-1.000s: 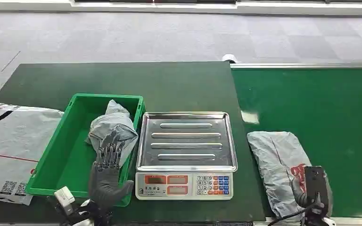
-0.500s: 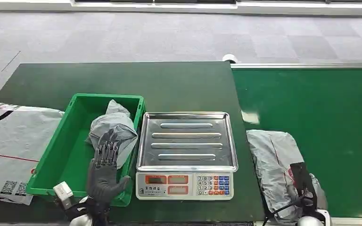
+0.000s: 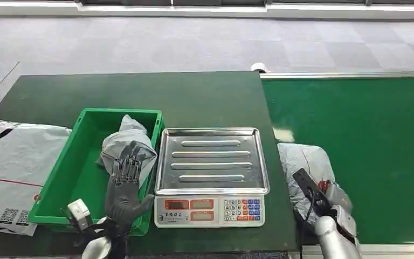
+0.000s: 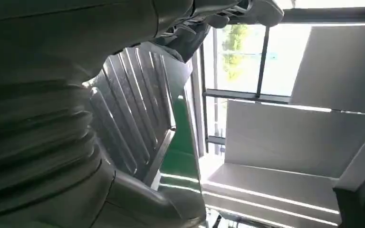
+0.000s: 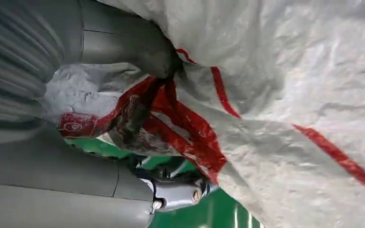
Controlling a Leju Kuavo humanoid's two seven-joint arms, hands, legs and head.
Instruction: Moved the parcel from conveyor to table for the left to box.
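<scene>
A grey parcel [image 3: 302,159] with red print lies at the conveyor's [image 3: 366,140] left edge, close beside the scale [image 3: 213,159]. My right hand [image 3: 326,197] grips its near end. In the right wrist view the thumb [image 5: 123,45] presses into the crumpled parcel [image 5: 290,95], pinching a fold. My left hand [image 3: 123,186] hovers over the near right corner of the green bin [image 3: 119,111], fingers spread and pointing at a second grey parcel [image 3: 126,141] inside. It holds nothing. In the left wrist view the left hand [image 4: 52,118] shows as a grey ribbed cover.
A weighing scale with a steel tray and a keypad [image 3: 242,209] stands on the dark green table [image 3: 140,91] between bin and conveyor. A large white printed bag [image 3: 11,167] lies at the table's left end. Grey carpeted floor lies beyond.
My right hand has moved down and left onto the grey parcel and closed on it, and the arm has swung in with it. My left hand has barely moved.
</scene>
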